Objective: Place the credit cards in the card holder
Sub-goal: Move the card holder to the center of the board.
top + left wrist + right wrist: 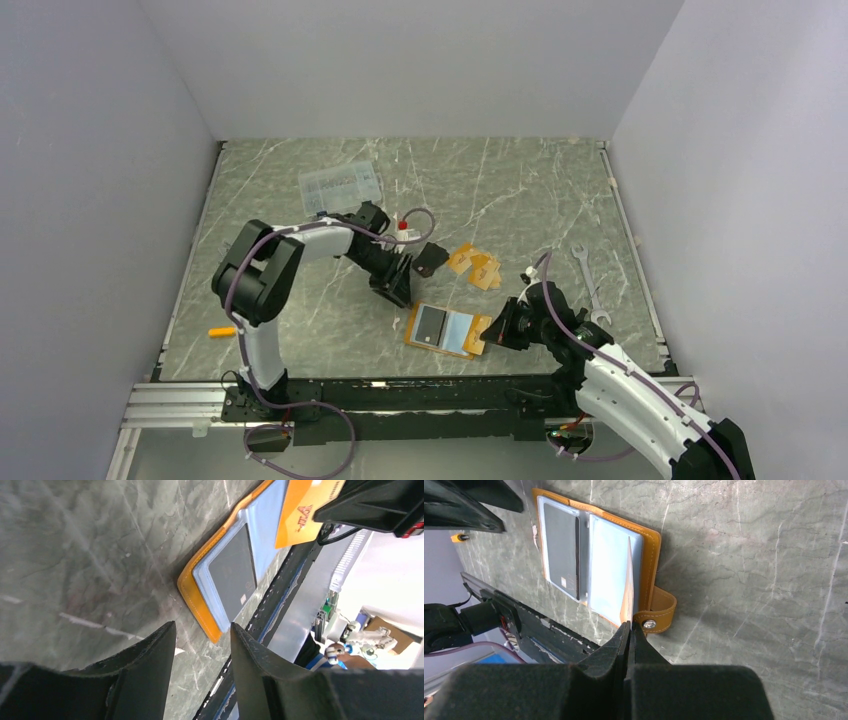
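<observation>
The card holder [412, 332] lies open near the table's front edge, orange outside and pale blue inside. A black credit card [431, 323] sits in its left pocket. My right gripper [497, 328] is shut on an orange credit card [627, 587], held on edge over the holder's right pocket [609, 575], beside the snap tab [658, 620]. My left gripper [398, 290] hovers open just behind the holder's left end [197, 602], with nothing between its fingers [150, 655]. Several more orange credit cards [475, 265] lie loose on the table behind the holder.
A clear compartment box [340, 185] sits at the back left. A wrench [588, 280] lies to the right and an orange marker [222, 331] at the front left. A small black object [432, 258] and a red-capped item [403, 228] stand by the left arm.
</observation>
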Controlling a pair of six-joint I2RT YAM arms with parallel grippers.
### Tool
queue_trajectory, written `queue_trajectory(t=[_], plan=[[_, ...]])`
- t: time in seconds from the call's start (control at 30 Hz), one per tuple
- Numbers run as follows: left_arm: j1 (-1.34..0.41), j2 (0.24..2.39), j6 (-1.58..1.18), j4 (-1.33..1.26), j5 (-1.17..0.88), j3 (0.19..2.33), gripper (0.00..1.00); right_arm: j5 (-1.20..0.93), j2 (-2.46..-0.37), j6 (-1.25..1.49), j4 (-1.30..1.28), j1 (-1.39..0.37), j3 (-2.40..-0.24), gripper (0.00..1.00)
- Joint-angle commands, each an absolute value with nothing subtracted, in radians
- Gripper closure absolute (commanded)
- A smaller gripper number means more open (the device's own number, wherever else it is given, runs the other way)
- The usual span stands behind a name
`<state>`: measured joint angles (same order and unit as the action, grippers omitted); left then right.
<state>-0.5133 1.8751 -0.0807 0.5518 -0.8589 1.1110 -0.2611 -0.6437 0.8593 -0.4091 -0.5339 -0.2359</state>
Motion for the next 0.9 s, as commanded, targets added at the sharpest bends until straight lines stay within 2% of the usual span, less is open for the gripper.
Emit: queue_trajectory(t=[0.0,0.17,0.33,0.4,0.6,0.87], plan=[[-0.576,1.967,-0.072,0.555,-0.878,1.136,0.49,-0.215,-0.628,0.868,-0.442,-0.538,-0.232,1.00],[-0.584,2.001,-0.094,0.546,-0.814,1.134,0.40,-0.186,-0.602,0.899,-0.492,-0.538,-0.217,1.00],[-0.583,1.985,-0.120,0.510,-0.880,1.124,0.37,-0.184,-0.610,0.903,-0.496,-0.538,-0.217,1.00],[-0.584,1.999,-0.133,0.495,-0.933,1.126,0.41,-0.185,-0.621,0.899,-0.492,-0.538,-0.217,1.00],[-0.601,2.003,-0.168,0.437,-1.027,1.122,0.62,-0.190,-0.614,0.908,-0.480,-0.538,-0.202,1.00],[-0.613,2.008,-0.188,0.412,-1.088,1.130,0.63,-0.199,-0.616,0.915,-0.461,-0.538,-0.188,1.00]])
